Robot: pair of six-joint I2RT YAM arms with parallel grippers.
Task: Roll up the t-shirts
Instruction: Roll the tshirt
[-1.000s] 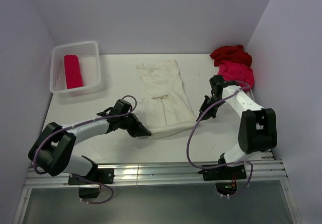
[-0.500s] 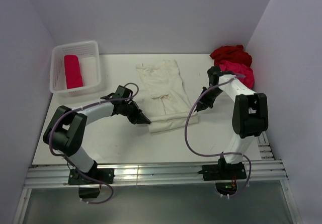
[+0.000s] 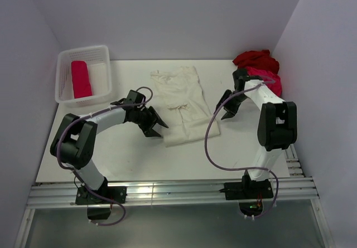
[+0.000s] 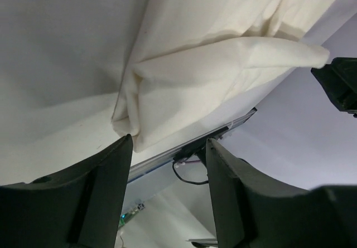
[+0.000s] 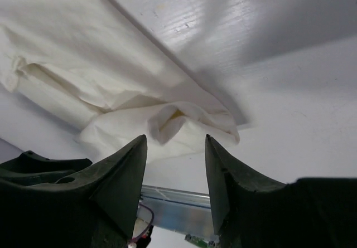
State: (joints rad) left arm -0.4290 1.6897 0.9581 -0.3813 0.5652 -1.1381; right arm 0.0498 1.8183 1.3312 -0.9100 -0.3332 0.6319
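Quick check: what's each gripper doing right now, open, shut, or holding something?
Left gripper: open, holding nothing, beside the cream t-shirt's folded edge.
Right gripper: open, holding nothing, at the same shirt's other side.

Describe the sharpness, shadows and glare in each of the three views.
Top external view: even, sharp light, with glare on the metal rail at the near edge. Left wrist view: the left gripper is blurred and dark, the cream-white cloth t-shirt sharp, its fold shadowed. Right wrist view: the right gripper is blurred; a broad grey shadow crosses the white table.
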